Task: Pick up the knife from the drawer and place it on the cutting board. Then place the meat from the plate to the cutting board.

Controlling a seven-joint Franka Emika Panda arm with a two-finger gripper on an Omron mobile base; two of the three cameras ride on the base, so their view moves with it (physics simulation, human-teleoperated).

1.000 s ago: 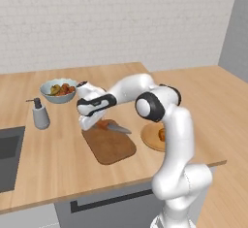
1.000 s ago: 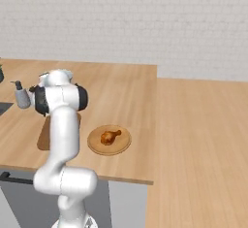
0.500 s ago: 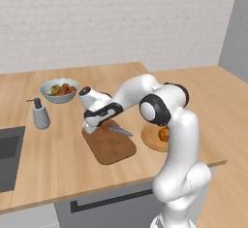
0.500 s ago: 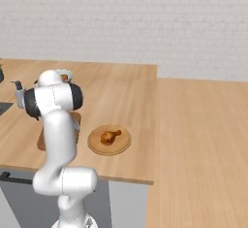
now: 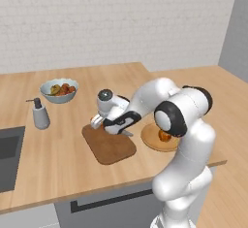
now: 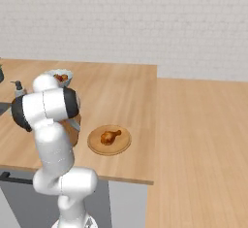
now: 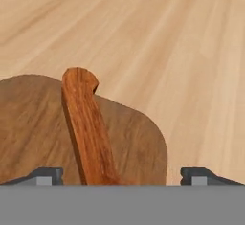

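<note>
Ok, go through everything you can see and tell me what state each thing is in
Knife: lying on the board, handle between the open fingers, not gripped.
Gripper: open, low over the board.
Board: flat on the counter, carrying the knife.
Meat: lying on the plate, not yet moved.
Plate: on the counter beside the board.
Bowl: upright, filled with produce.
Soap bottle: standing upright near the sink.

Rendered home kitchen. Evidence: long wooden table (image 5: 58, 164) w/ grey cabinet front and dark bar handle (image 5: 112, 200) below, sink (image 5: 8, 156) cut in at left, soap dispenser (image 5: 40, 114) beside it, white brick wall (image 5: 121, 23) behind, wood plank floor (image 6: 203, 144). Food prep gear on top: white bowl (image 5: 59, 90) of fruit/veg, cutting board (image 5: 108, 144), round plate (image 6: 109, 139) w/ meat (image 6: 110, 136).
</note>
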